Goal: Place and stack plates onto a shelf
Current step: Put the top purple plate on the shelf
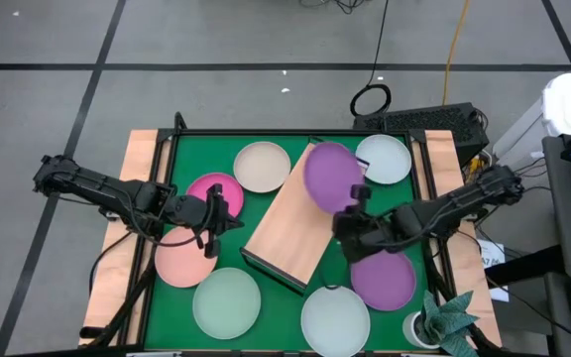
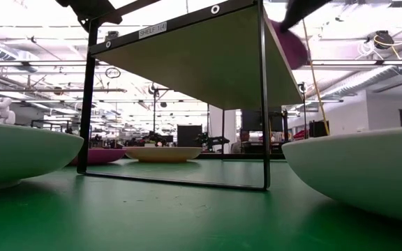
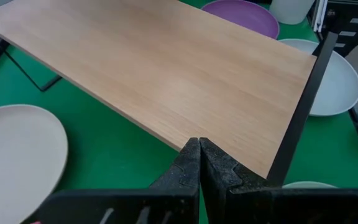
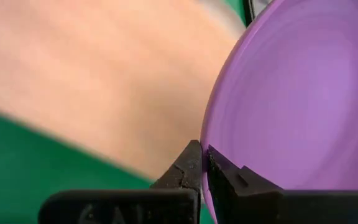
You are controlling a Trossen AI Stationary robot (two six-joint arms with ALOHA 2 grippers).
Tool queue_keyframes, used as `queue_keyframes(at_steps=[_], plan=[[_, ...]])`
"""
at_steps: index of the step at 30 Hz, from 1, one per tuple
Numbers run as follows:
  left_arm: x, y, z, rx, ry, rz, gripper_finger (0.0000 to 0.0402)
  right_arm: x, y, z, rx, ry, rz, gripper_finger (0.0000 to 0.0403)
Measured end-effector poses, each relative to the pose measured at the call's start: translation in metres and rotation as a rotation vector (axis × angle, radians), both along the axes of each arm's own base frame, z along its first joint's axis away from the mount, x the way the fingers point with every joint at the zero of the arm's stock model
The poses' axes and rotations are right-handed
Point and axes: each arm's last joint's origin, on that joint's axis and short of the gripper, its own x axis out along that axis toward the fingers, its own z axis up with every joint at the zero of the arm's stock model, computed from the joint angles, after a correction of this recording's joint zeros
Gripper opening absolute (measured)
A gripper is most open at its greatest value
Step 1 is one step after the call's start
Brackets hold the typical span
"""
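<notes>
The shelf (image 1: 284, 226) is a light wooden board on a thin dark frame, standing slantwise mid-table. My right gripper (image 1: 353, 212) is at the shelf's right side, shut on a purple plate (image 1: 332, 176) that sits over the board's far end. The same plate (image 2: 292, 42) shows tilted above the board in the low view. My left gripper (image 1: 222, 212) is shut and empty, hovering left of the shelf above the magenta plate (image 1: 211, 188). In the left wrist view its shut fingers (image 3: 199, 152) point at the board (image 3: 166, 68). My right gripper pinches the purple plate's rim (image 4: 211, 134) between its two fingers, at the plate's near edge. The fingers come slanting from the table's near right side. The plate is tilted over the shelf's far end; whether its far edge touches the board I cannot tell.
Other plates lie on the green mat (image 1: 181, 164) around the shelf: cream (image 1: 262, 166), whitish blue (image 1: 387, 159), salmon (image 1: 182, 262), pale mint (image 1: 226, 302), whitish (image 1: 335, 319) and a second purple one (image 1: 385, 280). A small potted plant (image 1: 446, 322) stands at the near right corner.
</notes>
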Motion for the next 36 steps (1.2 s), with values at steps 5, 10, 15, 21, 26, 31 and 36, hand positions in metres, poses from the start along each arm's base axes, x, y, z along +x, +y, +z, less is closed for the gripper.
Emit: queue_keyframes(at_steps=[5, 10, 15, 21, 26, 31, 36], plan=[[-0.001, -0.002, 0.000, -0.014, 0.001, 0.002, 0.0001, 0.024, -0.008, -0.004, -0.049, -0.021, 0.071, 0.0000], [-0.004, -0.007, -0.011, -0.008, 0.036, -0.019, 0.0001, 0.039, -0.019, -0.013, -0.010, 0.016, 0.106, 0.0000], [-0.005, -0.010, -0.016, -0.016, 0.048, -0.027, 0.0001, 0.043, -0.030, -0.018, 0.031, 0.042, 0.082, 0.0000], [-0.005, -0.012, -0.016, -0.018, 0.047, -0.032, 0.0001, 0.043, -0.033, -0.018, 0.066, 0.043, 0.067, 0.0000], [-0.005, -0.011, -0.015, 0.001, 0.045, -0.038, 0.0001, 0.038, -0.033, -0.021, 0.094, 0.083, 0.043, 0.0000], [-0.005, -0.011, -0.015, 0.010, 0.043, -0.032, 0.0001, 0.035, -0.034, -0.022, 0.103, 0.106, 0.015, 0.0000], [-0.005, -0.011, -0.015, 0.011, 0.043, -0.032, 0.0001, 0.034, -0.034, -0.023, 0.115, 0.101, -0.008, 0.0000]])
